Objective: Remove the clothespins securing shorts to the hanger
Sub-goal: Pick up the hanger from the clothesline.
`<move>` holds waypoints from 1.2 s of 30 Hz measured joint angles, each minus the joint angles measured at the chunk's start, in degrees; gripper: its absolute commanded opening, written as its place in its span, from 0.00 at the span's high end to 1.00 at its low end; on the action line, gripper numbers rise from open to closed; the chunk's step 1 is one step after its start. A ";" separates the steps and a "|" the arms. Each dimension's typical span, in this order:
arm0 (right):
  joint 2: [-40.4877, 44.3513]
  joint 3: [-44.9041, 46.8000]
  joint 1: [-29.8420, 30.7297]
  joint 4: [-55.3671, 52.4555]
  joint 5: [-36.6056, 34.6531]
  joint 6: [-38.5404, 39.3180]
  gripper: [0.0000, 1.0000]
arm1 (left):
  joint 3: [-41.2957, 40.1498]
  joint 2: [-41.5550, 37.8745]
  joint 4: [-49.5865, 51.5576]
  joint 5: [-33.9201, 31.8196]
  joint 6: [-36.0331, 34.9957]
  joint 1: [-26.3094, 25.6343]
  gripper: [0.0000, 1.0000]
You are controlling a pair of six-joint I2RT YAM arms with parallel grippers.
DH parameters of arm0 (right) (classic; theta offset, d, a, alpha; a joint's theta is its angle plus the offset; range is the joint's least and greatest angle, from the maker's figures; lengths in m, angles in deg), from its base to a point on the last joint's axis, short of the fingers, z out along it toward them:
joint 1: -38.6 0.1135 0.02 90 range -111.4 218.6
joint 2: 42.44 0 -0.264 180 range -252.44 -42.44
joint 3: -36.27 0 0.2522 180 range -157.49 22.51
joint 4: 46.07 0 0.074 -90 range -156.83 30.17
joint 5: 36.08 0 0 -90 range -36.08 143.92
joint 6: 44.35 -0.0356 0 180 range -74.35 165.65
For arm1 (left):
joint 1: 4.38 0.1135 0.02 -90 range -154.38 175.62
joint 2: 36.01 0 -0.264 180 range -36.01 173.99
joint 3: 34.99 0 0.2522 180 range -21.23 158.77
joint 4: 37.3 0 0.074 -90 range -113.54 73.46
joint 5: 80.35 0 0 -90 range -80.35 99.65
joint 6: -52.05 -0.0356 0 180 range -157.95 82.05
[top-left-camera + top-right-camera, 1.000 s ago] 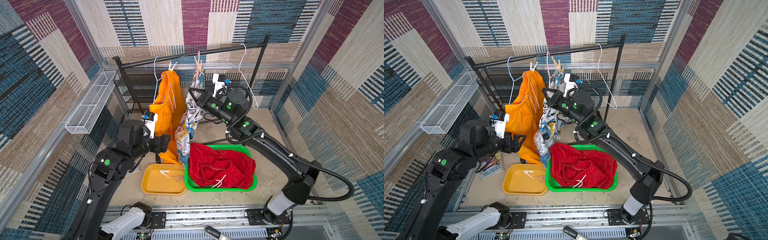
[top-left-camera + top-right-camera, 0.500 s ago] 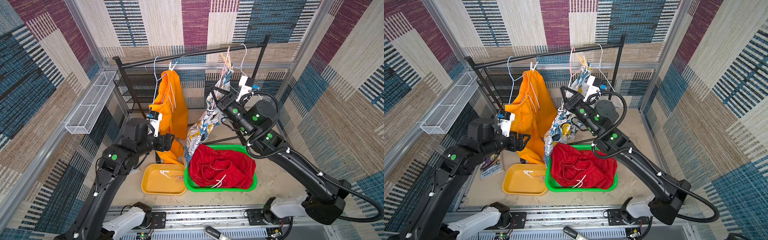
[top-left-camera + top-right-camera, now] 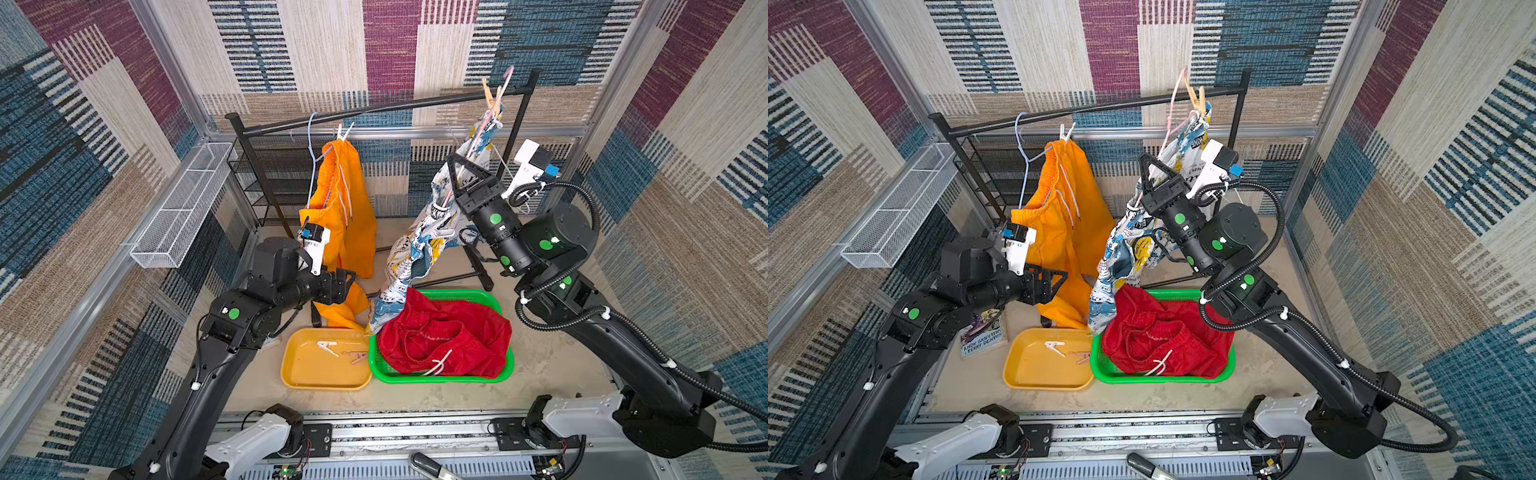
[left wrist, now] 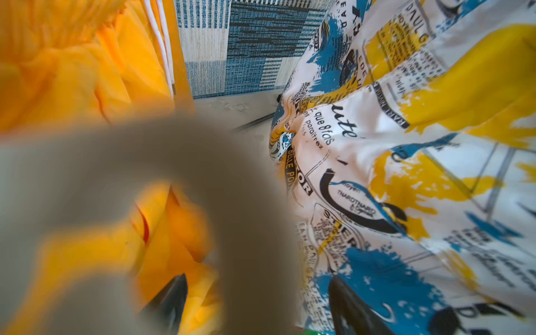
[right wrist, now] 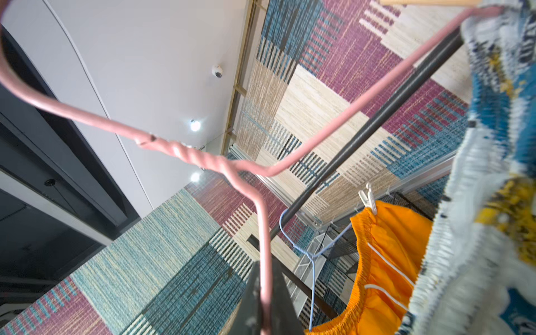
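**Right gripper** (image 3: 453,164): clamped on one arm of the pink hanger (image 5: 203,156), just below its twisted neck. It holds the hanger tilted by the right end of the rail (image 3: 374,110). We judge this steadies the hanger so its pegs can be worked. Whether the hook bears on the rail we cannot tell.

**Printed shorts** (image 3: 419,245): pinned at the hanger's upper corner by tan clothespins (image 3: 490,97). Their hem reaches the left rim of the basket (image 3: 440,379).

**Left gripper** (image 3: 1059,284): jaws wide and empty, low between the orange shorts (image 3: 345,208) and the printed pair. We think it is waiting to reach the pegs.

**Orange shorts**: on the blue hanger (image 3: 311,166) toward the rail's left end, with a white clothespin (image 3: 343,133) at the waistband.

**Red shorts** (image 3: 444,336): already freed and heaped in the basket near the worktop's front edge.

**Tray** (image 3: 324,384): just beside the basket's left rim, holding two loose clothespins (image 3: 328,348).

**Changes**: a second ago the pink hanger and printed shorts hung mid-rail, just beside the orange pair. We now find them carried to the right end. The left gripper has edged slightly toward them, its jaws as wide as before.
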State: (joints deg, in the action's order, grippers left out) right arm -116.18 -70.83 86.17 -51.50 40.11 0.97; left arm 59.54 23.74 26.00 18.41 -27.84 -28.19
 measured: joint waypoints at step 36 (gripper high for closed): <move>1.03 9.73 1.86 -3.08 -7.23 0.57 0.94 | -0.31 -0.22 -19.56 16.63 -8.85 -16.92 0.23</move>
State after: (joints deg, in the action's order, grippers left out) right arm -115.15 -61.10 88.03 -54.58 32.88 1.53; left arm 59.23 23.52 6.43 35.04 -36.69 -45.11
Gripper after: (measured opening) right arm 0.072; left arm 0.794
